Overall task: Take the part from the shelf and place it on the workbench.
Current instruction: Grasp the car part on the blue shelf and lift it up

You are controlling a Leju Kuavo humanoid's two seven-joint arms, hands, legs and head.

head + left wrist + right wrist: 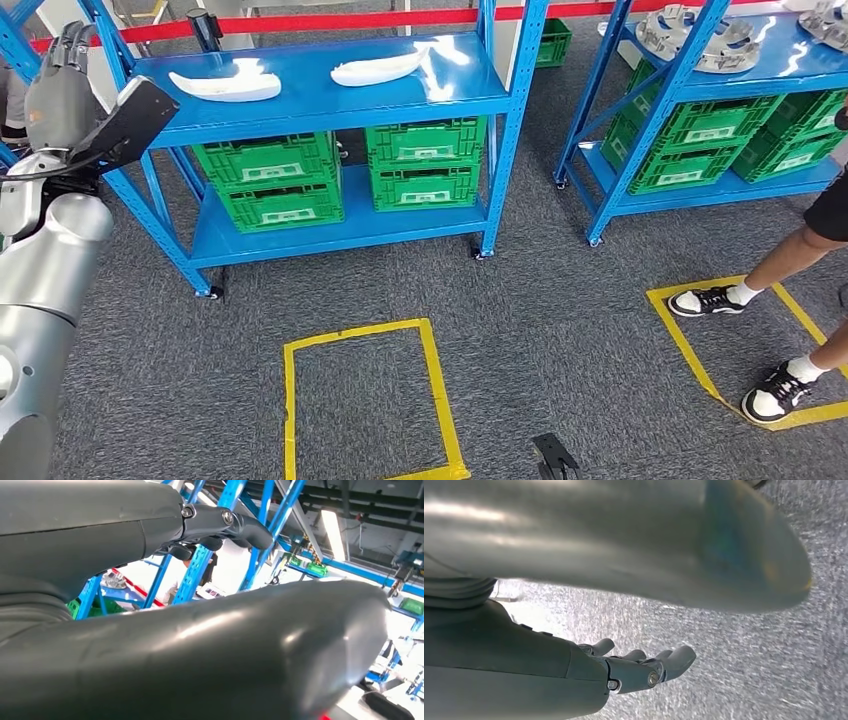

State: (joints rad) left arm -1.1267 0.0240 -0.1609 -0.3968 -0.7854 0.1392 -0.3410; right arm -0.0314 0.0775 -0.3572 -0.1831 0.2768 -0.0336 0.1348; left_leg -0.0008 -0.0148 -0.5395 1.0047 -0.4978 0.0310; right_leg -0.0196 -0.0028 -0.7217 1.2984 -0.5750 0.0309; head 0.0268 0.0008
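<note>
Two white curved parts lie on the top board of the blue shelf (470,95): one on the left (225,86), one nearer the middle (378,68). My left hand (60,85) is raised at the shelf's left end, left of the nearer part and apart from it, fingers pointing up and holding nothing. In the left wrist view its thick thumb (200,645) and dark fingers (235,525) stand apart, with shelf posts behind them. My right hand (574,675) hangs over the grey carpet, its fingers (674,660) spread and empty.
Green crates (425,165) fill the lower shelf levels. A second blue shelf (690,90) at the right carries grey metal parts (690,35) and more green crates. A person's legs and shoes (715,298) stand in a yellow taped square. Another taped square (365,395) marks the carpet ahead.
</note>
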